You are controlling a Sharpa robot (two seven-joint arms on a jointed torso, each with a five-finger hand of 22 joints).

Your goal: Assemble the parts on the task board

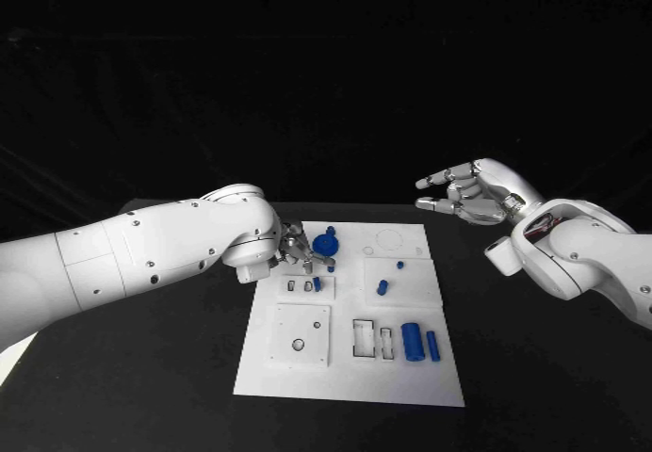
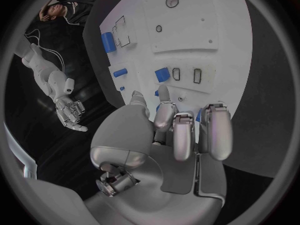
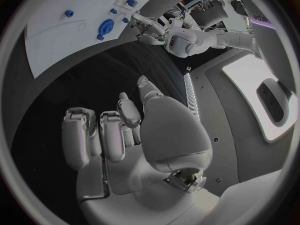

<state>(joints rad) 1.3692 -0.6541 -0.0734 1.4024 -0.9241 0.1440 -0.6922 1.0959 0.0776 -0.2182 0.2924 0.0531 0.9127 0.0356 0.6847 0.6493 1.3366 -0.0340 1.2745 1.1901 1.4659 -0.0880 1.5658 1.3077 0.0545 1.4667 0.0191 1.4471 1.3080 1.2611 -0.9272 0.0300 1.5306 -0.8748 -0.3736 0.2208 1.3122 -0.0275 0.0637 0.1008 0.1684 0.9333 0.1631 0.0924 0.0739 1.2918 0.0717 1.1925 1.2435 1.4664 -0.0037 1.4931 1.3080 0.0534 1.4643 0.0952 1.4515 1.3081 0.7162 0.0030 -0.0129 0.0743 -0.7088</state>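
Left hand: down low over the far left part of the task board (image 1: 347, 377), the left hand (image 1: 297, 252) has its fingers gathered right by the blue round part (image 1: 326, 244); whether they pinch anything I cannot tell, the fingertips hide it; the left wrist view shows the fingers (image 2: 181, 132) curled toward the board's slots, which suits a placing or pressing job.

Right hand: the right hand (image 1: 469, 191) floats well above the worktop (image 1: 544, 377), off the board's far right corner; fingers apart, nothing in it; my guess is it waits clear so the left arm has room.

Parts: a small blue peg (image 1: 383, 286) lies mid-board; a blue cylinder (image 1: 412, 342) and a thin blue bar (image 1: 432, 346) rest side by side at the near right, just beside a rectangular slot (image 1: 365, 339), handy for later fitting.

Progress: several parts loose, so the assembly looks far from finished.
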